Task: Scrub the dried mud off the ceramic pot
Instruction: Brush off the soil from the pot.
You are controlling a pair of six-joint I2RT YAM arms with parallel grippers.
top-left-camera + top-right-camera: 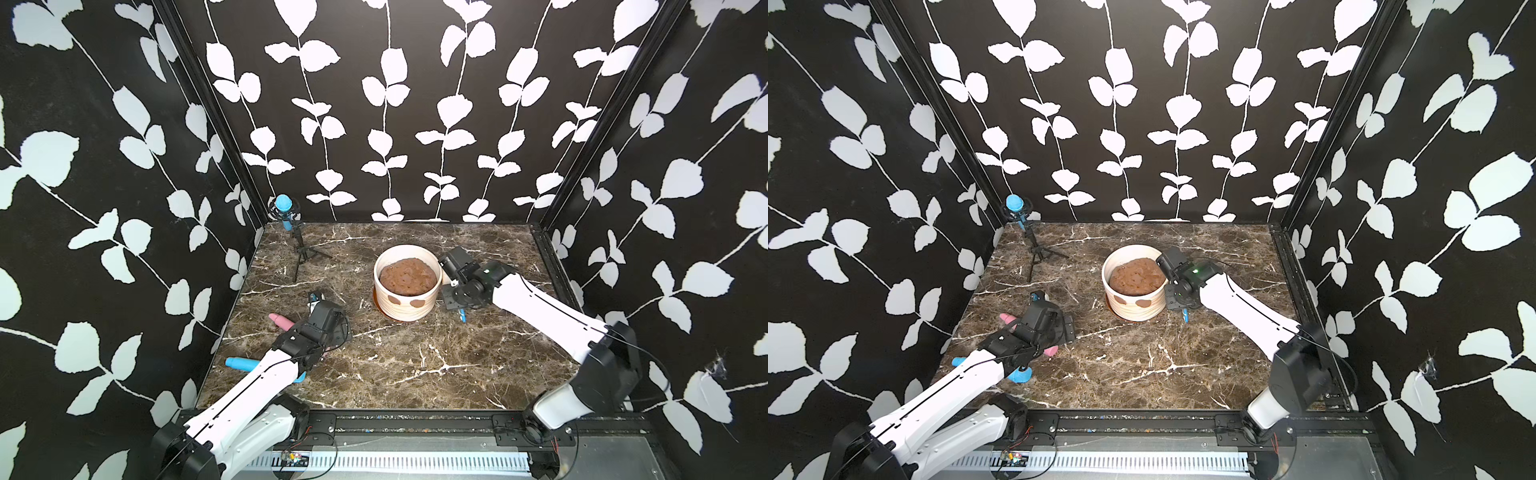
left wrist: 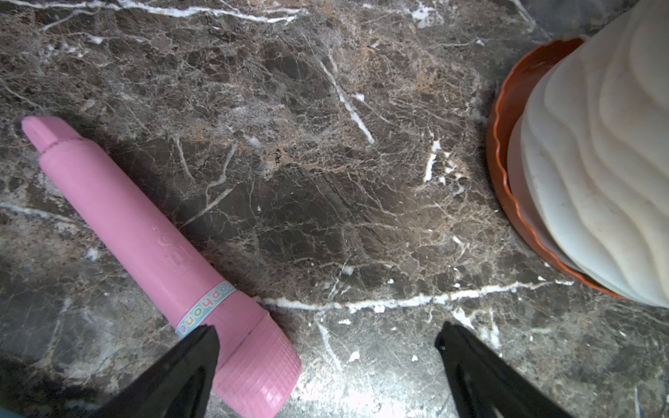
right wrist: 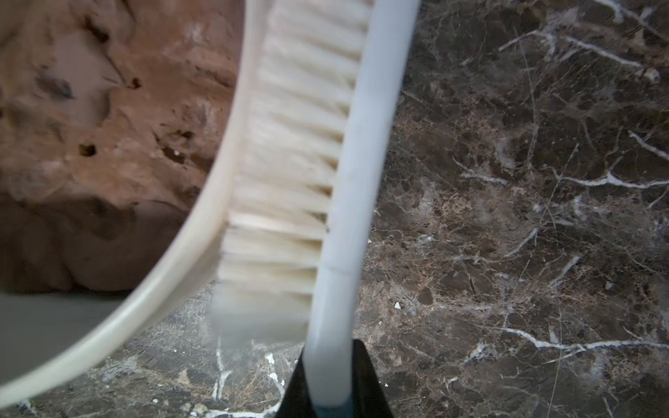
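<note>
The ceramic pot (image 1: 404,312) stands upright right beside the right tool (image 3: 331,380), its long axis vertical and its mouth pointing up. It is filled with lumpy brown soil (image 1: 409,277) and sits in an orange-brown saucer (image 2: 506,144). Two oval patches of dried mud (image 1: 392,300) show on its ribbed wall, further round from the right tool and apart from the bristles.

The right tool is clamped narrow on the handle of a white brush (image 3: 347,181). The brush runs straight out from the tool alongside the pot, and its bristles press sideways against the outside of the rim. The handle's blue end sticks out behind the tool.

The left tool (image 2: 325,331) stands wide, holding nothing, low over the marble worktop (image 1: 415,361). The pot is well off to one side of it. A pink toy microphone (image 2: 144,246) lies by its other finger, pointing away from it.
</note>
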